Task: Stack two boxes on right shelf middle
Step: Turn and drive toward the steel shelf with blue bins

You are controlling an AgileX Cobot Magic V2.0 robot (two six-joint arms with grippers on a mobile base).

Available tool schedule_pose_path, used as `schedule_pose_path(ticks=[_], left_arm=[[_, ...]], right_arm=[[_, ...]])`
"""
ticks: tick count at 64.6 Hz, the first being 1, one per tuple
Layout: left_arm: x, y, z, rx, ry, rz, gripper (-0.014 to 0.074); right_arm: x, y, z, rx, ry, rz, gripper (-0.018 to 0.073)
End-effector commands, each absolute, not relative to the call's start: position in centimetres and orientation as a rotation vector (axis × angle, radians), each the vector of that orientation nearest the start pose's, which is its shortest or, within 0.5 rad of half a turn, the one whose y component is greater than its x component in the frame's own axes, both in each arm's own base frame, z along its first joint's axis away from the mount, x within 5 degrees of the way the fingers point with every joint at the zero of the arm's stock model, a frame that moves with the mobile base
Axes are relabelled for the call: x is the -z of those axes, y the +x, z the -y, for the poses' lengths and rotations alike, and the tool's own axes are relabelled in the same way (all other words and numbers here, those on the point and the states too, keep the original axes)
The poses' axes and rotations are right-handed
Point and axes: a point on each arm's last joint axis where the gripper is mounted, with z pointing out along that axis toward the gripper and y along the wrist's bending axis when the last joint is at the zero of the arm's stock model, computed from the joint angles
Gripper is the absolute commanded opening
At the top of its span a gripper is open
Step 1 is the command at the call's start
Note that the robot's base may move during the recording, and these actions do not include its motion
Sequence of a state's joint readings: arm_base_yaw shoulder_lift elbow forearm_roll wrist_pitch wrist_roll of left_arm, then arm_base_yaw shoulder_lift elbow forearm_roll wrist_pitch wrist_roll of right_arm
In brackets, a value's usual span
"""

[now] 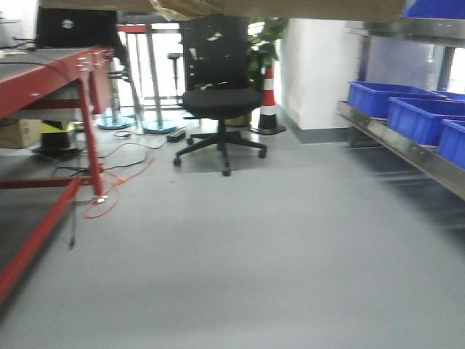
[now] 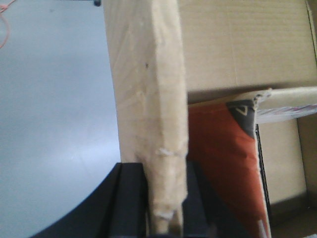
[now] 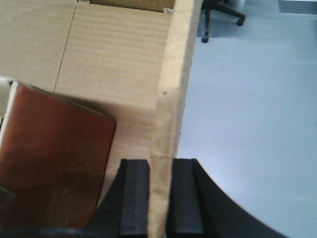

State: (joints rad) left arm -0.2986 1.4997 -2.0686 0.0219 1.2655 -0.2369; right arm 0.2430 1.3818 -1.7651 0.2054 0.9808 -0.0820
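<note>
An open cardboard box (image 1: 276, 7) hangs at the top edge of the front view, held up between both arms. My left gripper (image 2: 166, 198) is shut on the box's left wall (image 2: 148, 89). My right gripper (image 3: 161, 193) is shut on its right wall (image 3: 173, 74). Inside the box lies a smaller open red-brown box, which also shows in the right wrist view (image 3: 49, 158). The right metal shelf (image 1: 407, 149) runs along the right side and carries blue bins (image 1: 385, 98). Another box is on the floor under the red table.
A black office chair (image 1: 218, 102) stands ahead on the grey floor, with a traffic cone (image 1: 269, 102) behind it. A red-framed table (image 1: 43, 73) lines the left side. An orange cable (image 1: 116, 182) lies on the floor by its leg.
</note>
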Motion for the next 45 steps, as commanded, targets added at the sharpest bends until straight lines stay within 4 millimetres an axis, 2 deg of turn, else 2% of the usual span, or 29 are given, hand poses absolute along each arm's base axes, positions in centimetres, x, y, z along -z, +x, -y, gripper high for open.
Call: schedule_pose_path(ticks=[1,45], left_arm=[[-53.82,26.11,7.86,0.306,0.059,-2.108,-0.0111],[-53.82,26.13,7.79,0.296,0.057,-2.107,-0.0111]], right_arm=[[-50.43,26.67,-7.52,-0.281,-0.309,-2.001,-0.0154],[-50.43,26.67,-7.52,-0.281,-0.309,-2.001,-0.0154]])
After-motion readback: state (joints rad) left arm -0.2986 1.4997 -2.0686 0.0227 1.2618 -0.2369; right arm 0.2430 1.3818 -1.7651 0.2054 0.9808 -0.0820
